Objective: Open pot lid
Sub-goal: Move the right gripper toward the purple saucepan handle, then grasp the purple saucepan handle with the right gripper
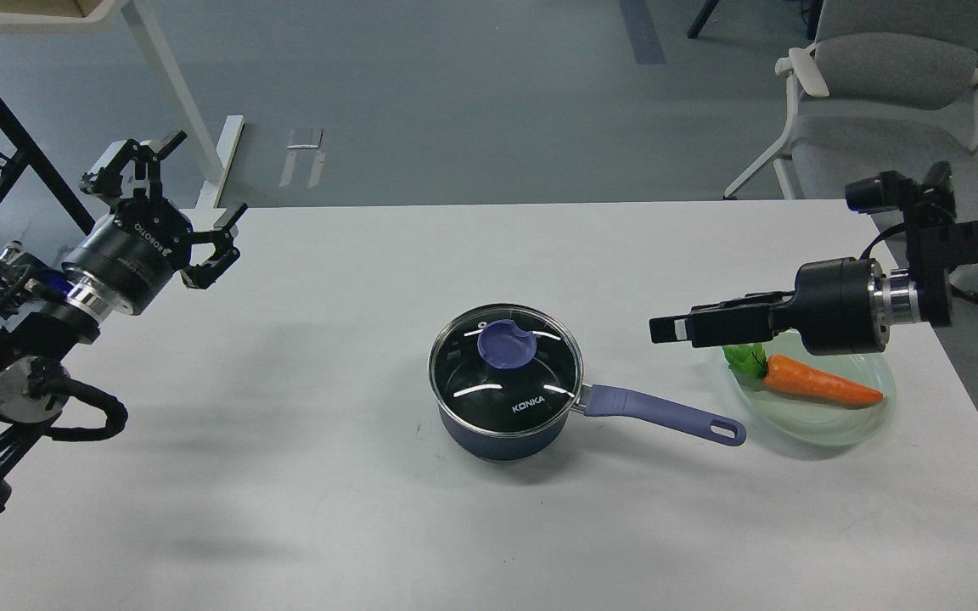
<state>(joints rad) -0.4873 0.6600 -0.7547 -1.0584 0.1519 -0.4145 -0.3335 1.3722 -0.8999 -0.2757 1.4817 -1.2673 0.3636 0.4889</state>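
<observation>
Lid (506, 363) on pot (497, 433), between spread left hand (192, 199) and open right hand (667, 328).

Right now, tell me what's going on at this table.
Nothing is being handled yet. The pot sits mid-table with the lid on it, handle pointing right toward a green plate holding a carrot. The left gripper hangs open over the table's far left corner. The right gripper hovers right of the pot, pointing at it, touching nothing.

Lid (506, 361) on pot (497, 433); plate (829, 424) right, apparently clear of handle.
</observation>
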